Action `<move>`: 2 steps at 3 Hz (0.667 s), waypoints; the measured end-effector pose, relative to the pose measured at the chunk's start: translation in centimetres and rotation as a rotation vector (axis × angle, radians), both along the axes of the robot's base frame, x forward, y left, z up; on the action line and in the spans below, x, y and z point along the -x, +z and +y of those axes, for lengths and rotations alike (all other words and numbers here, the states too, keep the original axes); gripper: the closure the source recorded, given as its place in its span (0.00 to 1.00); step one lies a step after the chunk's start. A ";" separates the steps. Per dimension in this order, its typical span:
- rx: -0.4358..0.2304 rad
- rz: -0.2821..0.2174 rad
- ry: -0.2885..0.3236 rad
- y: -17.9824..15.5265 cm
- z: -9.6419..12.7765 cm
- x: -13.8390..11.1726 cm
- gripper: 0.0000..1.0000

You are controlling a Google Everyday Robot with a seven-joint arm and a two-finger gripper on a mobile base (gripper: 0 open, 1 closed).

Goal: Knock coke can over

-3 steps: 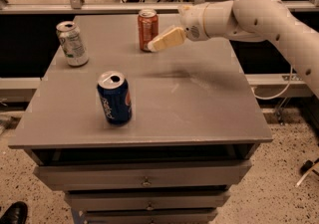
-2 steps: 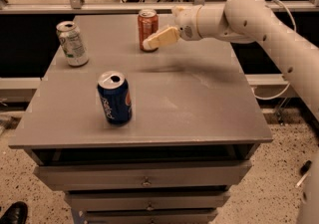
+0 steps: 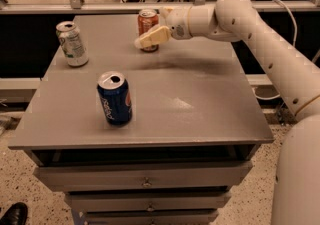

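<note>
The coke can (image 3: pixel 147 21), red-orange with a silver top, stands upright at the far middle of the grey table (image 3: pixel 200 99). My gripper (image 3: pixel 150 38) reaches in from the right on the white arm (image 3: pixel 240 19). Its cream finger lies across the lower front of the can and hides part of it. It looks to be touching the can or very close to it.
A blue Pepsi can (image 3: pixel 115 98) stands upright at the front left of the table. A white and green can (image 3: pixel 72 43) stands at the far left. Drawers sit below the tabletop. A railing runs behind the table's far edge.
My gripper has moved left toward the coke can and now overlaps its front. The can still stands upright. The other cans have not moved.
</note>
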State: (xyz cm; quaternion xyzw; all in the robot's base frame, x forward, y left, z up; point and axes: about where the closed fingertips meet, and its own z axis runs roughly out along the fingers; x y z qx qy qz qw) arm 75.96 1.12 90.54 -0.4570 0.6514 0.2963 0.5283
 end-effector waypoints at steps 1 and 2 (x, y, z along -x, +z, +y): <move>-0.037 0.006 0.107 1.1 2.0 2.2 0.00; -0.047 0.040 0.175 1.5 3.4 4.3 0.00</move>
